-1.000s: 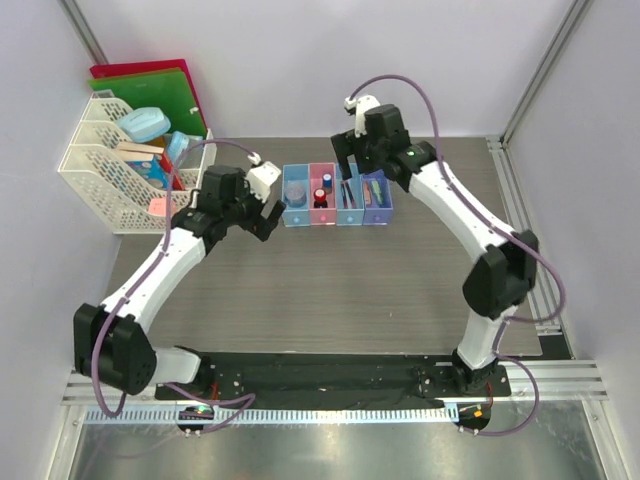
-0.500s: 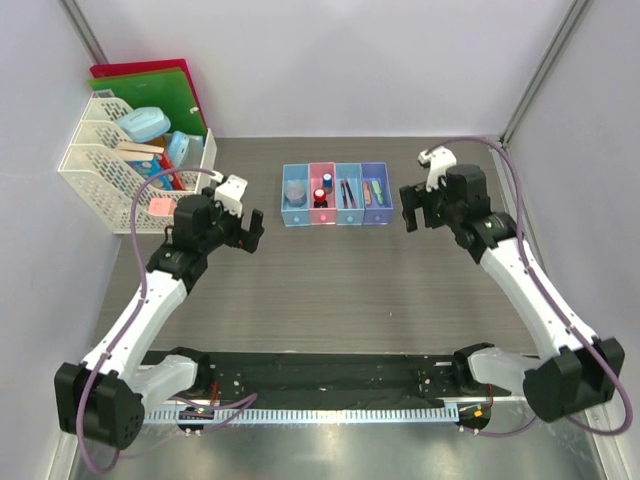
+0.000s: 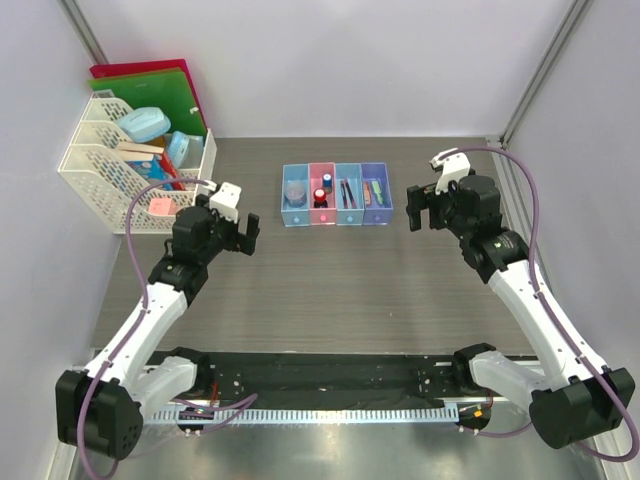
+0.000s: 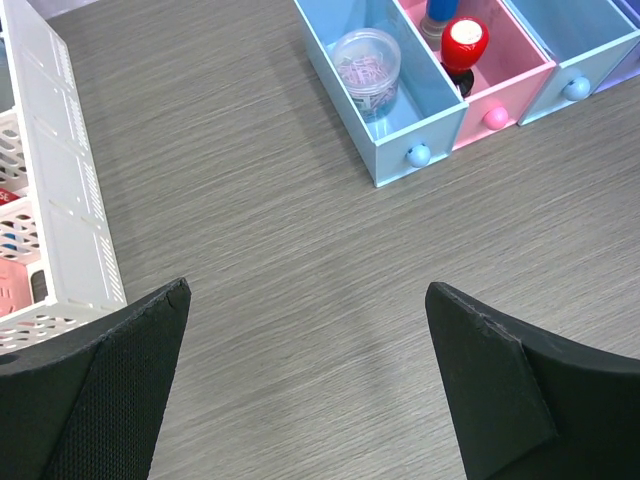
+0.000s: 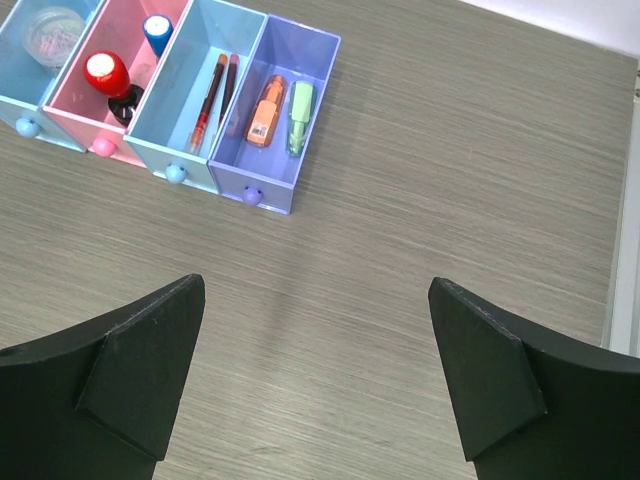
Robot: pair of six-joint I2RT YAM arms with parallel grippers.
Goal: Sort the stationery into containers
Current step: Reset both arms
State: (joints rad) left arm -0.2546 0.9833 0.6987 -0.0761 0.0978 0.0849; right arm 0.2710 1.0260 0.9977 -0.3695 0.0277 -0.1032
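The four joined bins (image 3: 337,195) stand at the table's far middle. In the right wrist view, two red-and-black pens (image 5: 212,88) lie in the third, light blue bin (image 5: 190,125). An orange marker (image 5: 265,109) and a green piece (image 5: 300,103) lie in the purple bin (image 5: 300,55). In the left wrist view, a clear jar (image 4: 366,66) sits in the first blue bin (image 4: 400,125), and red-topped (image 4: 466,40) and blue (image 4: 440,10) pieces sit in the pink bin (image 4: 520,85). My left gripper (image 3: 243,234) (image 4: 306,288) is open and empty, left of the bins. My right gripper (image 3: 425,221) (image 5: 317,283) is open and empty, right of them.
A white lattice rack (image 3: 105,180) holding boxes stands at the far left, with red and green folders (image 3: 150,85) behind it. Its side shows in the left wrist view (image 4: 70,200). A metal rail (image 3: 505,170) runs along the right edge.
Both arms have drawn back from the bins: the right gripper moved from above them out to the right, and the left moved left and nearer. Both stay open and empty.
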